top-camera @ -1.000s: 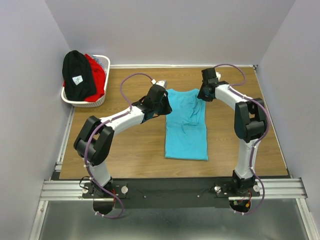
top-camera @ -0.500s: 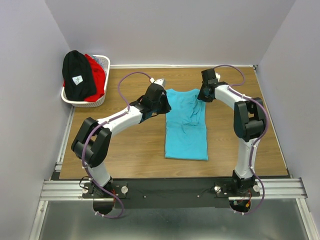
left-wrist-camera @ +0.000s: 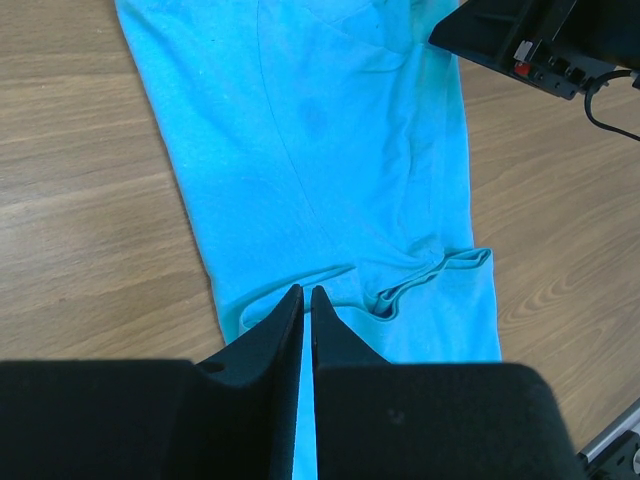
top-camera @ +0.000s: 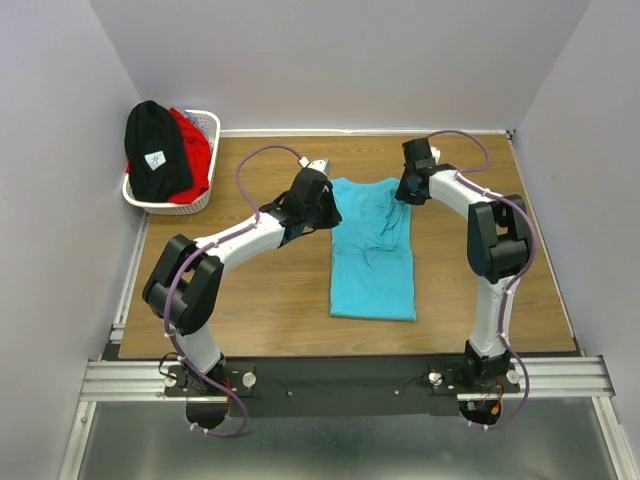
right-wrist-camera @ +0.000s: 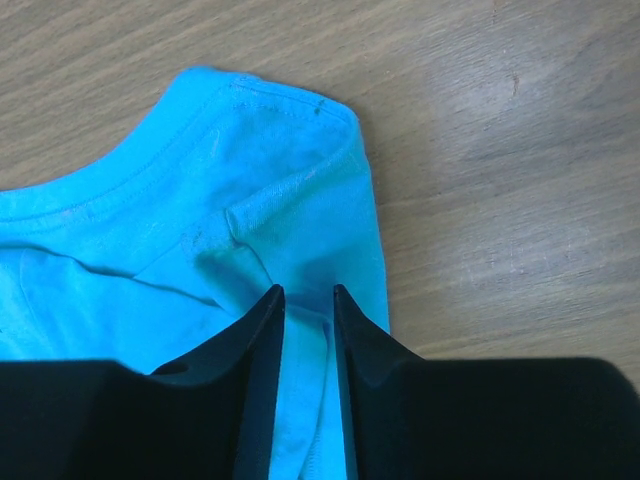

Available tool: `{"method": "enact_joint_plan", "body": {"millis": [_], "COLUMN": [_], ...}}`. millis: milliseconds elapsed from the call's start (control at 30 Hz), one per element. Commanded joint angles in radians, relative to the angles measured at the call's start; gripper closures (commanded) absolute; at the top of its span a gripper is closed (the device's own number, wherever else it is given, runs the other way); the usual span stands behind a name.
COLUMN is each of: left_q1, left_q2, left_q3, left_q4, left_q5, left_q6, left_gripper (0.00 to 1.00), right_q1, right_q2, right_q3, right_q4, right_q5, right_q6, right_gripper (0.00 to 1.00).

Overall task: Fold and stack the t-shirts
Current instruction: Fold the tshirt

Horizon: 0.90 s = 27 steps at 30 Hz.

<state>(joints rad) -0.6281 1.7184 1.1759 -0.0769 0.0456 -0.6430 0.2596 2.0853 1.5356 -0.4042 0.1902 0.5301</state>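
A turquoise t-shirt lies folded into a long strip in the middle of the table. My left gripper is at the strip's far left corner. In the left wrist view its jaws are closed to a thin slit with nothing in it. My right gripper is at the far right corner by the collar. In the right wrist view its jaws are partly open around a raised fold of the shirt. A black t-shirt with a small white label and a red t-shirt lie in the basket.
The white lattice basket stands at the far left corner of the wooden table, against the wall. Walls close in the table on the left, back and right. A metal rail runs along the near edge.
My left arm's elbow has swung a little to the left and its gripper has edged slightly away at the shirt's corner. The right arm and the shirt look the same.
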Motion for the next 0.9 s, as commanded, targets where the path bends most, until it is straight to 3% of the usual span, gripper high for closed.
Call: {"method": "enact_joint_plan", "body": {"millis": [0, 333, 567, 867], "left_q1": [0.005, 0.005, 0.007, 0.008], "left_q2": [-0.026, -0.020, -0.013, -0.006], "left_q3": [-0.015, -0.015, -0.012, -0.015], "left_q4": [0.003, 0.005, 0.008, 0.012], "left_q5": [0.011, 0.011, 0.013, 0.016], "left_q6": [0.014, 0.019, 0.020, 0.022], "left_gripper": [0.86, 0.86, 0.86, 0.86], "right_q1": [-0.003, -0.003, -0.002, -0.002], "right_q2": [0.028, 0.019, -0.031, -0.166], "right_q3": [-0.022, -0.038, -0.063, -0.143], "right_q4": [0.024, 0.028, 0.030, 0.030], "right_q5": [0.008, -0.006, -0.003, 0.032], "right_q6": [-0.002, 0.005, 0.008, 0.030], "right_gripper": [0.68, 0.73, 0.93, 0.96]}}
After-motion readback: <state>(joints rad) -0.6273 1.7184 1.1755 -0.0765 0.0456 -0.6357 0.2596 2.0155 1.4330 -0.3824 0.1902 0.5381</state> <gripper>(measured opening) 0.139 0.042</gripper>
